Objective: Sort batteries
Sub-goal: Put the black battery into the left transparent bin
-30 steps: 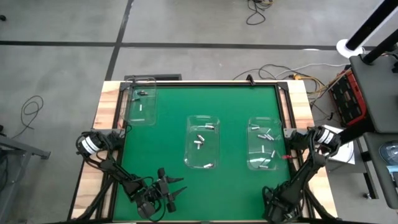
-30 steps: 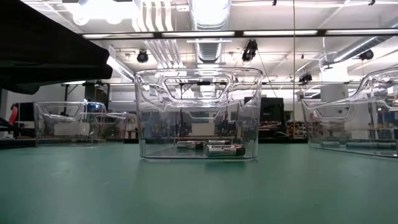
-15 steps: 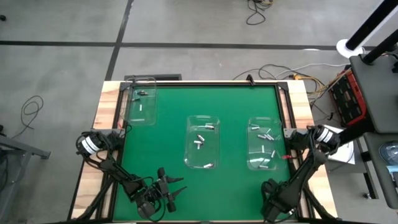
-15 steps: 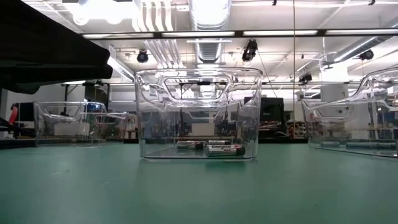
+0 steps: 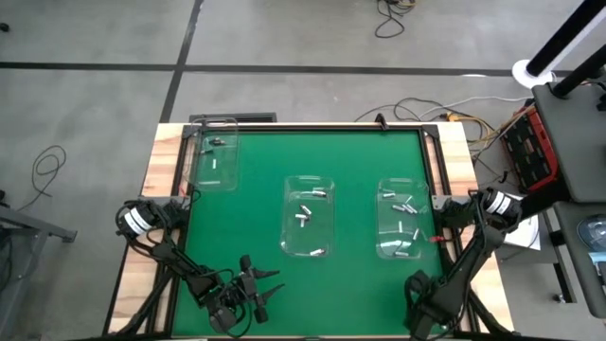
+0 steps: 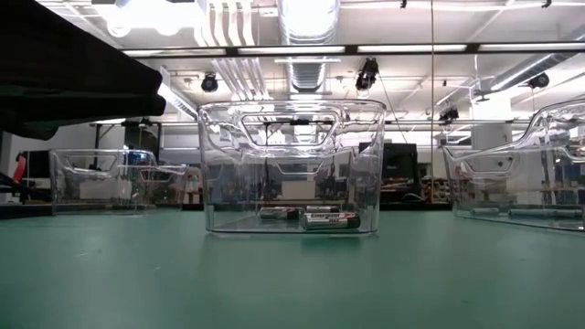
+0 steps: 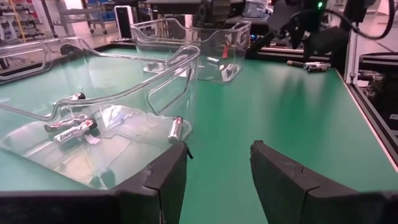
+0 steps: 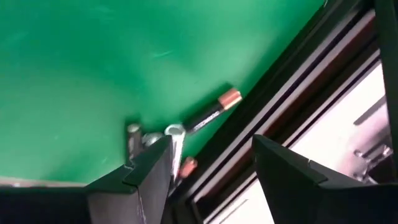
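Note:
Three clear bins stand on the green mat: one at the far left (image 5: 213, 159), one in the middle (image 5: 310, 216), one at the right (image 5: 401, 220). Each holds small silvery batteries (image 5: 305, 210) lying on its floor. A few loose batteries (image 8: 208, 115) lie on the mat in the near right corner, against the black rail. My right gripper (image 8: 211, 146) stands open just over them, at the table's near right corner (image 5: 423, 317). My left gripper (image 7: 217, 155) is open near the front edge (image 5: 268, 289), facing the middle bin (image 7: 93, 124), with nothing between its fingers.
A black rail (image 8: 292, 106) frames the mat next to the loose batteries. In the low view the middle bin (image 6: 291, 164) stands straight ahead with batteries (image 6: 315, 217) on its floor. Open green mat (image 5: 360, 284) lies between the two grippers.
My right gripper has shifted a little toward the table's right edge at the near corner. The bins and batteries have stayed where they were.

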`<move>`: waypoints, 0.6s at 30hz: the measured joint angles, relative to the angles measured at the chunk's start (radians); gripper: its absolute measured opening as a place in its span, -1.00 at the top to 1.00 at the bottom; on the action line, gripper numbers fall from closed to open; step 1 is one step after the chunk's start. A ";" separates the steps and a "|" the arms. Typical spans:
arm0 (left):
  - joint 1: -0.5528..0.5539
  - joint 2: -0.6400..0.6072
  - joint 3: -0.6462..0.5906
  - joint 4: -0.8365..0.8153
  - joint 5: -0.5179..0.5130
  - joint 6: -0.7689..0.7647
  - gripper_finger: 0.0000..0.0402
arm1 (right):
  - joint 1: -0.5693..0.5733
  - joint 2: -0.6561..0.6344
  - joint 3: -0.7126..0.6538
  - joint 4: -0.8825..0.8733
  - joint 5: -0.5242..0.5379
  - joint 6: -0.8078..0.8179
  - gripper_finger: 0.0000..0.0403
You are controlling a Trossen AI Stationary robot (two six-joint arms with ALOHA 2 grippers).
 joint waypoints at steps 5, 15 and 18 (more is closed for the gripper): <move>0.000 0.000 0.000 0.000 0.000 -0.007 0.22 | 0.008 -0.012 -0.058 0.067 -0.015 0.060 -0.04; 0.000 0.000 0.000 0.000 0.007 0.000 0.22 | -0.014 -0.007 -0.065 0.068 -0.063 0.081 0.07; 0.000 0.000 0.000 0.000 0.007 0.000 0.22 | -0.042 -0.006 -0.037 0.058 -0.065 0.067 0.13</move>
